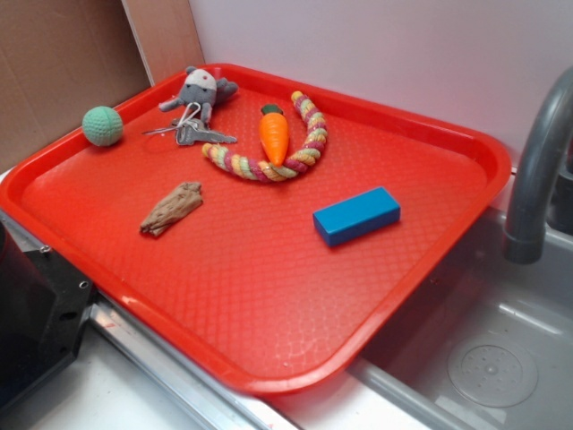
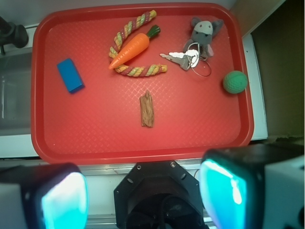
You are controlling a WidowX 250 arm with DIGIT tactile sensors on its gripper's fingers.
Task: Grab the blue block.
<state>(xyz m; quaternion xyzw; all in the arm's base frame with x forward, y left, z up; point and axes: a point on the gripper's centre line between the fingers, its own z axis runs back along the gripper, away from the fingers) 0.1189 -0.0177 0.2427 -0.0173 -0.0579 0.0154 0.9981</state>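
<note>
- A red tray (image 1: pixel 430 269) with a dimpled floor sits on a pale bench, against a white wall with brown board at the back left; its right edge hangs beside a grey sink (image 1: pixel 501 358) with a dark curved tap (image 1: pixel 537 170).
- Going left to right in the outside view, a green ball (image 1: pixel 102 125) rests on the tray's far left rim.
- A small grey stuffed mouse (image 1: pixel 200 91) lies near the far edge, with a bunch of keys (image 1: pixel 192 134) touching it on the near side.
- A brown piece of bark or wood (image 1: pixel 172 208) lies alone on the tray floor, nearer the front left.
- A striped rope (image 1: pixel 269 168) curls in a hook shape around an orange toy carrot (image 1: pixel 274 134), which lies inside the curve with its green top pointing to the far edge.
- The blue block (image 1: pixel 356 215) lies flat on the right part of the tray, well apart from the rope and carrot, with bare tray all round it.
- In the wrist view the hand (image 2: pixel 143 195) hangs high above the near edge of the tray, its two fingers (image 2: pixel 62 195) spread wide and holding nothing; the blue block (image 2: pixel 70 75) shows at the tray's left side there, far from the fingers.
</note>
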